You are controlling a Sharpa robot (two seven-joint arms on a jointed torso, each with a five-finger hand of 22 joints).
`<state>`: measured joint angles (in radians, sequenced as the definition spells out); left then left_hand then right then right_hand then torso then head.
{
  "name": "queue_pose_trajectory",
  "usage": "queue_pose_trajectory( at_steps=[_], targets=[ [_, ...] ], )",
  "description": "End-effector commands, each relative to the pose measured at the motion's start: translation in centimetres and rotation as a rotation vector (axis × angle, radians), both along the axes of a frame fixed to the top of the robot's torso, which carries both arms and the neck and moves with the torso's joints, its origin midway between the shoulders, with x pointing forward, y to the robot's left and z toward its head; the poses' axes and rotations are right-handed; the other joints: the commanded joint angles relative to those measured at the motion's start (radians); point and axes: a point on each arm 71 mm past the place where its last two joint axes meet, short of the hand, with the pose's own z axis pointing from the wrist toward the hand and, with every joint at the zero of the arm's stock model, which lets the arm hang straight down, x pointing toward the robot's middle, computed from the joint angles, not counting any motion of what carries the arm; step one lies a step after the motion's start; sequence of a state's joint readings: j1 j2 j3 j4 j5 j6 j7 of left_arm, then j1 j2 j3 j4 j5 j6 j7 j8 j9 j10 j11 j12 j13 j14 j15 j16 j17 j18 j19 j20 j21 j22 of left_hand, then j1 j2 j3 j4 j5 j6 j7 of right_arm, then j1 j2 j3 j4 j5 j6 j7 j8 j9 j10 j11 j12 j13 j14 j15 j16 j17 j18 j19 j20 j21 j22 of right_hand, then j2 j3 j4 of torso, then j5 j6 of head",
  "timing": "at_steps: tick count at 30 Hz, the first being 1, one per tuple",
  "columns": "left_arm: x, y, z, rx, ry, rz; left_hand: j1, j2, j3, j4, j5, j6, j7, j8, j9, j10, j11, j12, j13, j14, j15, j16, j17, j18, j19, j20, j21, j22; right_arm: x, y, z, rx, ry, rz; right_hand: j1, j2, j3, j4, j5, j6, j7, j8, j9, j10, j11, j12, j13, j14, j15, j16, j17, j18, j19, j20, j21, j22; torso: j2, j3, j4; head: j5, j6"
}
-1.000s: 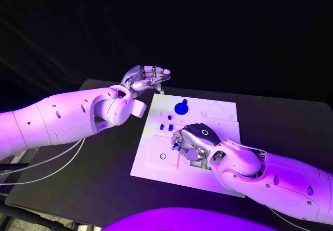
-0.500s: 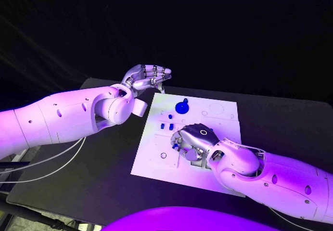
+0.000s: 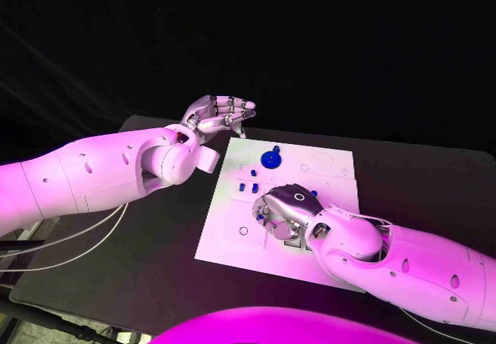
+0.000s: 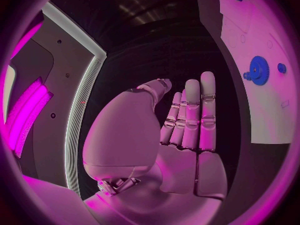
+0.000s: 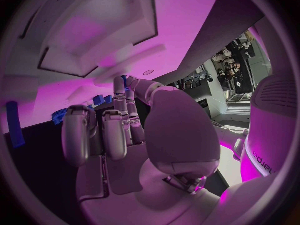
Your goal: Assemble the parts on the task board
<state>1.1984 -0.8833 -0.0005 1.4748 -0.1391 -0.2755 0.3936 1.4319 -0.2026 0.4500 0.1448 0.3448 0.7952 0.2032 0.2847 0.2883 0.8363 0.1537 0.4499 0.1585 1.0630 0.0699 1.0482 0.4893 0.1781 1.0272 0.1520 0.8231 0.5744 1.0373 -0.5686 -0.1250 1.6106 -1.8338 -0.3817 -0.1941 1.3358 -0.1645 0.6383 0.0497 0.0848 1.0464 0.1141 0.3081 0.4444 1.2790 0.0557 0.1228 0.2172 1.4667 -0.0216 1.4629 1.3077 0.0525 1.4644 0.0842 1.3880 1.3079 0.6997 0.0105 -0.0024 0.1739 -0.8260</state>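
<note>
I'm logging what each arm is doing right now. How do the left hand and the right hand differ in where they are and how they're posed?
The left hand is raised off the far left corner of the white board, while the right hand is down over the board's middle. The left hand's fingers are straight, side by side and hold nothing; the right hand's fingers curl down by small blue parts. Whether it grips one is unclear. Both are silver on white arms.
</note>
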Motion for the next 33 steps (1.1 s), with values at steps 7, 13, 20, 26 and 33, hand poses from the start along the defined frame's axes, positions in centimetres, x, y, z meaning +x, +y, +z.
queue_pose_trajectory(
  at_steps=[7, 13, 20, 26, 33],
  targets=[
    [0.0, -0.2, 0.1, -0.009, 0.001, -0.019, -0.001, -0.003, -0.001, -0.005, -0.001, -0.010, 0.021, 0.007, -0.001, -0.009, 0.002, 0.005, 0.002, -0.008, -0.001, -0.005, -0.001, 0.006, -0.005, -0.002, -0.006, -0.002, 0.0, 0.0, -0.6, -0.054, 0.006, -0.002, -0.058, -0.029, -0.017, 0.019, 0.022, -0.074, 0.031, -0.059, -0.022, -0.017, 0.013, -0.025, -0.002, 0.057, 0.012, 0.003, 0.025, -0.010, 0.031, 0.004, -0.015, 0.158, 0.000, 0.0005, -0.0005, -0.002, 0.000],
    [0.0, -0.2, 0.1, -0.008, 0.002, -0.019, -0.001, -0.003, -0.001, -0.005, -0.001, -0.010, 0.021, 0.007, -0.001, -0.009, 0.002, 0.005, 0.002, -0.008, -0.001, -0.005, -0.001, 0.006, -0.005, -0.002, -0.006, -0.002, 0.0, -0.3, -0.3, -0.020, -0.015, -0.018, -0.066, -0.043, -0.027, 0.021, 0.029, -0.106, 0.025, -0.087, -0.032, -0.019, 0.011, -0.030, 0.000, 0.057, 0.011, 0.004, 0.026, -0.009, 0.030, 0.007, -0.019, 0.157, 0.000, 0.0006, -0.0003, -0.004, 0.001],
    [0.0, -0.1, 0.1, -0.007, 0.004, -0.019, -0.001, -0.003, -0.001, -0.005, -0.001, -0.010, 0.021, 0.007, -0.001, -0.009, 0.002, 0.005, 0.002, -0.008, -0.001, -0.005, -0.001, 0.006, -0.005, -0.002, -0.006, -0.002, -0.5, -1.0, 0.4, 0.030, -0.043, -0.030, -0.068, -0.051, -0.032, 0.020, 0.028, -0.124, 0.021, -0.101, -0.038, -0.017, 0.005, -0.031, 0.002, 0.057, 0.007, 0.005, 0.027, -0.009, 0.031, 0.005, -0.017, 0.159, -0.001, 0.0011, 0.0002, -0.007, 0.003],
    [-0.1, 0.1, 0.1, -0.006, 0.004, -0.017, -0.001, -0.003, -0.001, -0.005, -0.001, -0.010, 0.021, 0.007, -0.001, -0.009, 0.002, 0.005, 0.002, -0.008, -0.001, -0.005, -0.001, 0.006, -0.005, -0.002, -0.006, -0.002, -1.0, -2.4, 1.9, 0.074, -0.068, -0.051, -0.082, -0.069, -0.046, 0.028, 0.014, -0.140, 0.019, -0.115, -0.043, -0.024, 0.001, -0.038, 0.004, 0.056, 0.003, 0.003, 0.024, -0.008, 0.029, 0.000, -0.024, 0.156, -0.001, -0.0002, -0.0009, -0.012, 0.008],
    [-0.1, 0.2, 0.1, -0.004, 0.005, -0.015, -0.001, -0.003, 0.000, -0.006, -0.001, -0.011, 0.022, 0.008, -0.001, -0.011, 0.002, 0.007, 0.002, -0.009, -0.001, -0.005, -0.002, 0.006, -0.006, -0.001, -0.006, -0.002, 0.0, -5.8, 4.7, 0.073, -0.106, -0.115, -0.090, -0.080, -0.057, 0.038, 0.001, -0.134, 0.018, -0.116, -0.043, -0.038, 0.004, -0.047, 0.004, 0.054, 0.004, -0.002, 0.015, -0.004, 0.022, 0.000, -0.044, 0.146, -0.002, -0.0012, -0.0029, -0.037, 0.026]
  ],
)
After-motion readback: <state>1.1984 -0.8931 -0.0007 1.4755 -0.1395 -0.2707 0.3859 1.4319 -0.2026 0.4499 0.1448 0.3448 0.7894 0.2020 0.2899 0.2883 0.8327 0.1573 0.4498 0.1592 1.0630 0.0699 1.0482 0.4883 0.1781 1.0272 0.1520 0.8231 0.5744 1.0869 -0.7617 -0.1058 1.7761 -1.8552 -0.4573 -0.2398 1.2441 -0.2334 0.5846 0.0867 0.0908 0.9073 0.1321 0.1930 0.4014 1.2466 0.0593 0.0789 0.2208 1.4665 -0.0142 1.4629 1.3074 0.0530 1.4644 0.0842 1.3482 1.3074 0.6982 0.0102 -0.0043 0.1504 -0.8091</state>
